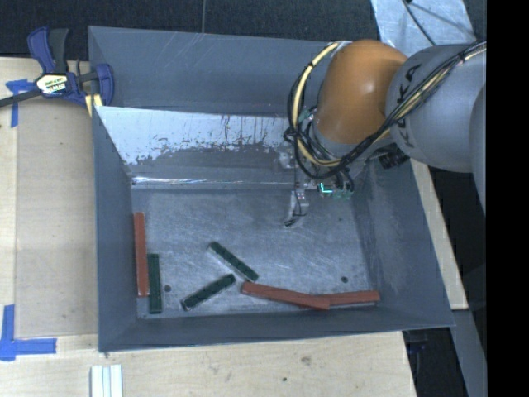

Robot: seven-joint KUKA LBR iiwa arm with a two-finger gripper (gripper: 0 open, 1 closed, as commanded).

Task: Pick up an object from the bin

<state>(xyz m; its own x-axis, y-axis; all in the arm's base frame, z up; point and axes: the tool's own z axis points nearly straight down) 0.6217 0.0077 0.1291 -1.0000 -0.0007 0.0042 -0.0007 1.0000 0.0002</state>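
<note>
Starting at the left wall of the bin (111,222), a red-brown stick (140,255) lies along the floor's edge, with a short green stick (154,284) just beside its lower half. Both hug the wall, which leaves little room on that side for a finger.

Toward the middle, a low green stick (208,292) lies slantwise near the front wall. An upper green stick (233,260) lies slantwise just above it, with bare floor on both of its long sides. A long red-brown stick (285,294) runs on rightward along the front wall and meets a right red-brown stick (355,298) end to end.

The gripper (292,216) hangs over bare floor in the back half of the bin, well apart from every stick. Its fingers look drawn close together with nothing between them.

By that, the pick is not yet begun: nothing is grasped or lifted, and choosing, descending, closing and raising all remain. The upper green stick is nearest and looks the most openly placed. The floor between it and the gripper is clear.
</note>
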